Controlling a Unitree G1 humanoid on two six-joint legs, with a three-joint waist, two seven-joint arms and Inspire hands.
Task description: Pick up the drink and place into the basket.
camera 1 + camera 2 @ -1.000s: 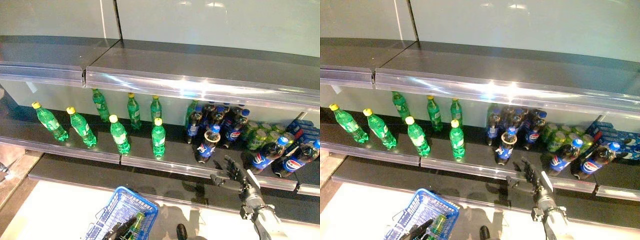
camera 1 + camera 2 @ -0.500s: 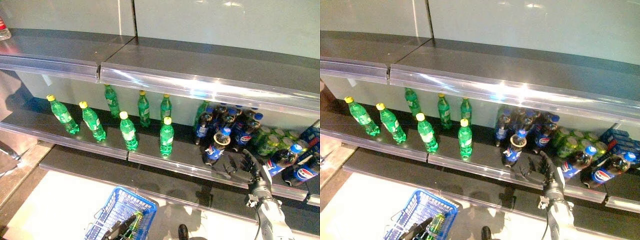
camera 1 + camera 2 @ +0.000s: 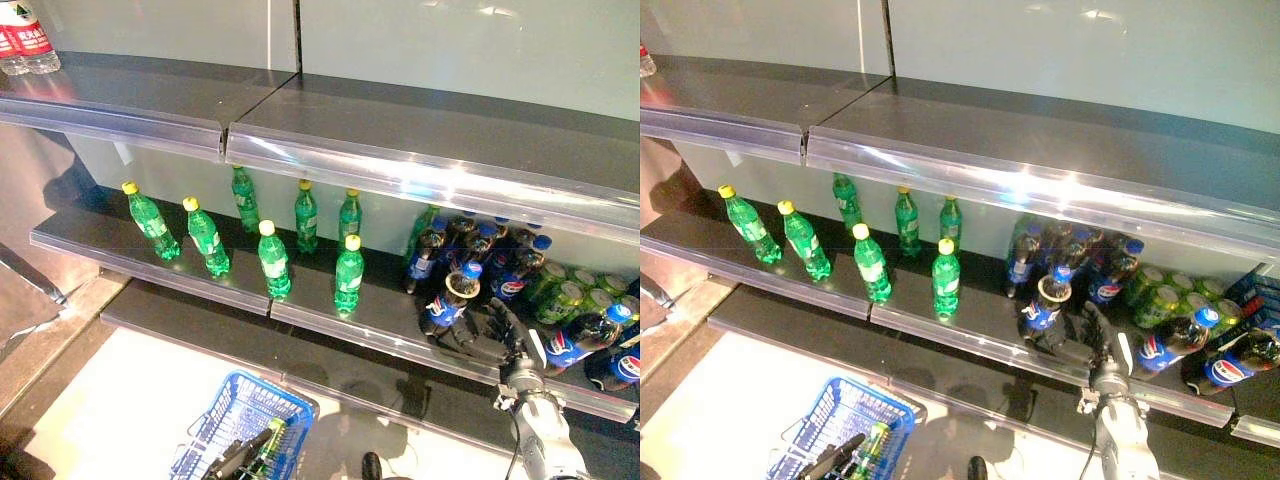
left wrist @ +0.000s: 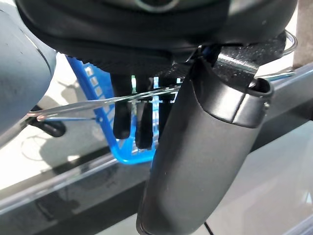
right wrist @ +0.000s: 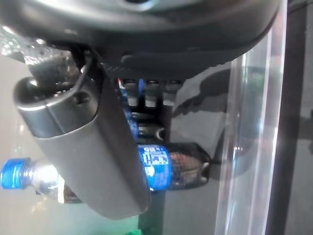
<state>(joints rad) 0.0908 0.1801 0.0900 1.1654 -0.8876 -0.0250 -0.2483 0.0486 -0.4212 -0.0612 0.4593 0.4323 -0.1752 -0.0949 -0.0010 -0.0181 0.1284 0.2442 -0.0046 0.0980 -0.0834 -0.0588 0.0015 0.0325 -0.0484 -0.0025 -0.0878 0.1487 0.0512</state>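
Store shelf (image 3: 330, 325) here: green bottles (image 3: 348, 274) lined up on the left, dark cola bottles on the right. The right robot hand (image 3: 487, 333) sits with spread, relaxed fingers just beside the front cola bottle (image 3: 448, 301), probably lining up a grab, nothing held yet. The left robot hand (image 4: 128, 115) curls round the blue basket (image 3: 236, 425)'s wire handle, keeping it low and ready to receive.
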